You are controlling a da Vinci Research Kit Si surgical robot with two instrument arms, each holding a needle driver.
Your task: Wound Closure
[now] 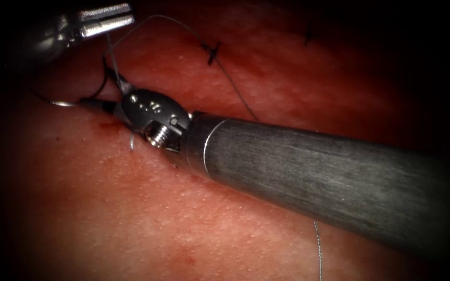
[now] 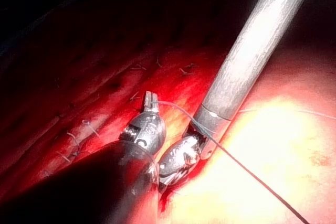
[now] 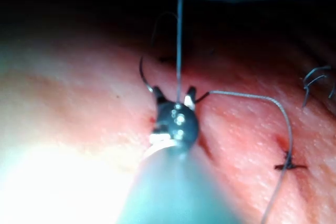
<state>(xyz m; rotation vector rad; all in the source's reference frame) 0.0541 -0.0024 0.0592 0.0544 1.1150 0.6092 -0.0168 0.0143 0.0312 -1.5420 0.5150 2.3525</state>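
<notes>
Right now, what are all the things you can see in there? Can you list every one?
tissue: one, pink-red, under everything.
red fluid: one small patch, darker red, just below the right tool's jaws.
needle: one, silver, curved, left of the right tool's jaws; neither tool holds it; cannot tell if it is in the tissue.
thread: one strand, dark grey, running from the left tool down between the right tool's jaws.
stitches: two, dark, on the upper right of the tissue.
left tool: one, silver, top left, jaws shut on the thread.
right tool: one, grey, coming in from the right, jaws open, holding nothing.
</notes>
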